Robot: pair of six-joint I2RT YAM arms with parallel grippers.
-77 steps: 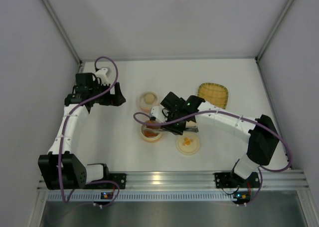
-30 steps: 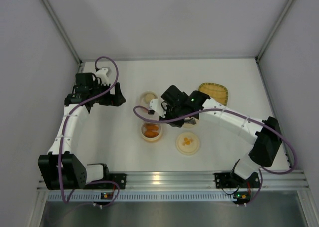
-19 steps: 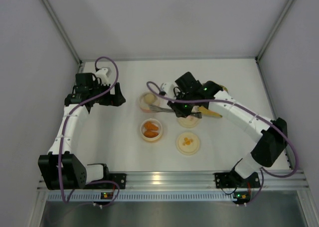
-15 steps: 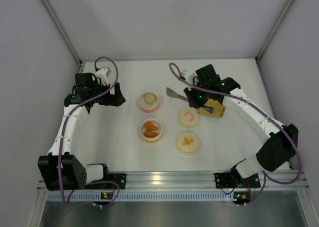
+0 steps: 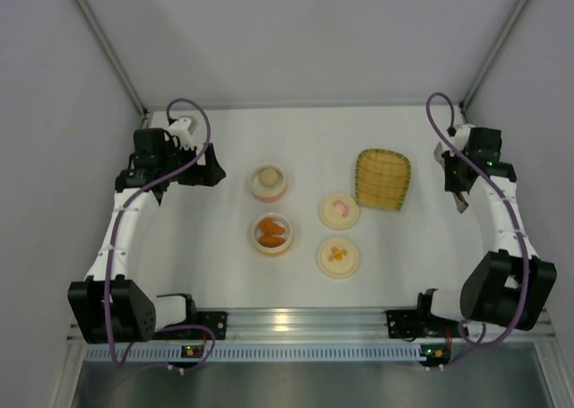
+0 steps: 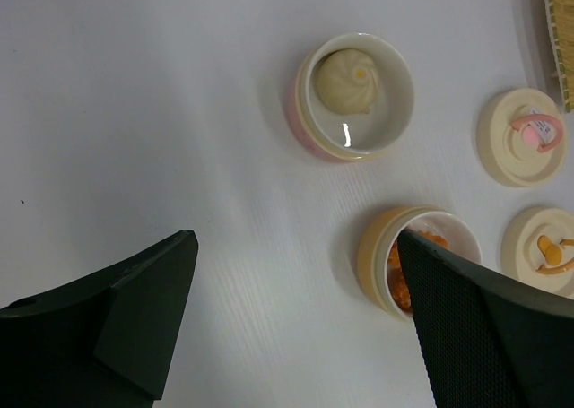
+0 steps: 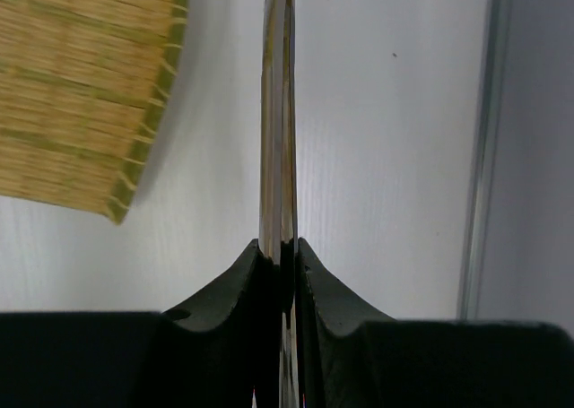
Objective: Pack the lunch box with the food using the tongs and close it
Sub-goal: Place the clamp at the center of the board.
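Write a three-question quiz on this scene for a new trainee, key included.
1. True or false: the right gripper is shut on the tongs.
2. What lies in the pink bowl? A: orange chunks. B: a pale round ball. C: nothing.
3. Fill in: ___ loose flat lids are in view from above.

Key: 1 true; 2 B; 3 two.

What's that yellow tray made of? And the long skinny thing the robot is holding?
The yellow tray looks woven, maybe bamboo or straw: thin matte strips with a green edge. The tongs in the right gripper look like metal: grey, thin and shiny, with light glinting along them.
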